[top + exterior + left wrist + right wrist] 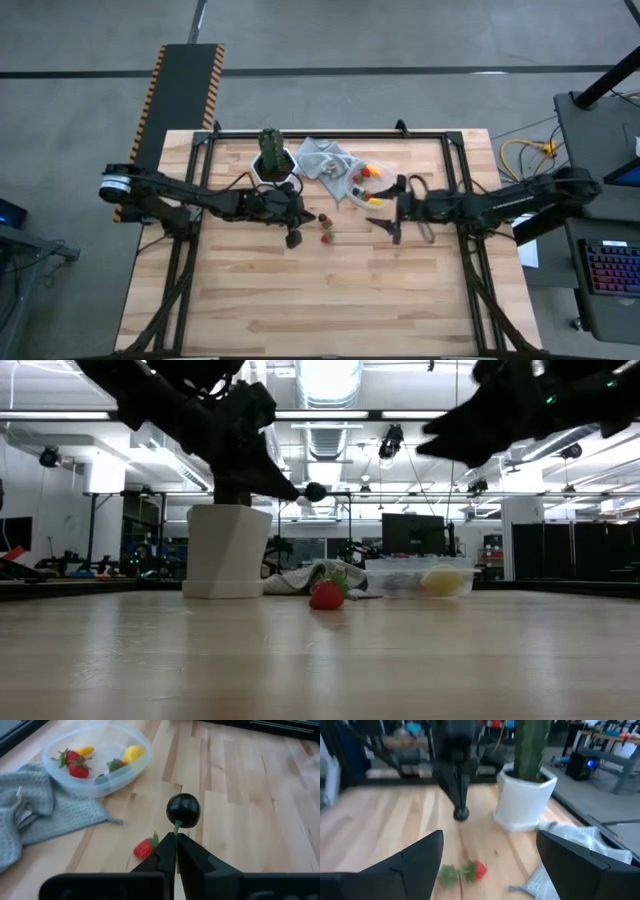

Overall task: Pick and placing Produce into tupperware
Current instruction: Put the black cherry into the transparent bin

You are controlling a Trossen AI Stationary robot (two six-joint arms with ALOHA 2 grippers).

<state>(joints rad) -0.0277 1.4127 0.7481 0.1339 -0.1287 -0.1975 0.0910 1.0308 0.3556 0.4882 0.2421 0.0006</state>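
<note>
My left gripper (pixel 176 837) hangs above the table, fingers pinched tight together. My right gripper (pixel 490 857) faces it, fingers spread wide.

Bright ceiling lights (pixel 330 380) glare in the low view; the right wrist view is motion-blurred.

1. The wooden surface (pixel 330 290) is seen from above, with an arm reaching in from either side.
2. A cactus in a white pot (pixel 273 160) is placed toward 11 o'clock of the centre.
3. A grey cloth (pixel 325 160) is spread at 12 o'clock, touching the clear tupperware (pixel 365 183) at 1 o'clock, where red and yellow produce is held.
4. Red pieces (pixel 326 228) are left near the centre, just beside the left gripper (pixel 293 237).
5. The right gripper (pixel 390 209), fingers spread wide, is held beside the tupperware.
</note>
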